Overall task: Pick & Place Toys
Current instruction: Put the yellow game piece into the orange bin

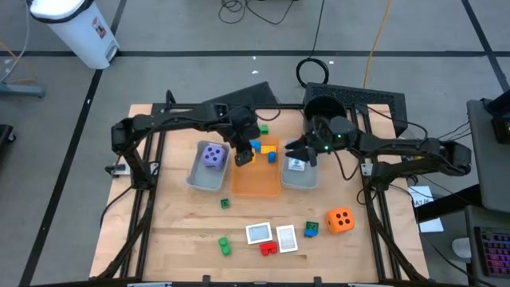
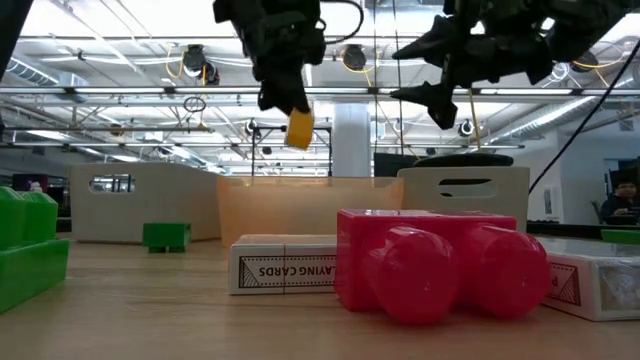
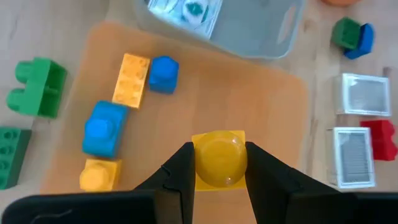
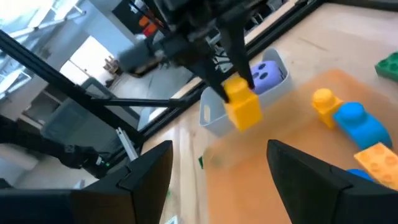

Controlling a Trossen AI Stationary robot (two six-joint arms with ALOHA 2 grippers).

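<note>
Two sets of fingers are up over the trays as I watch. My left gripper [image 3: 217, 177] has its fingers clamped on a yellow brick [image 3: 217, 158], held in the air above the orange tray [image 1: 256, 182], which carries blue and yellow bricks at its far end. My right gripper [image 1: 301, 151] hangs over the right grey tray [image 1: 301, 177] with its fingers spread apart, holding nothing. On the near surface [image 1: 175, 227], one card box [image 2: 285, 268] reads "PLAYING CARDS", partly hidden behind a red brick [image 2: 430, 268].
</note>
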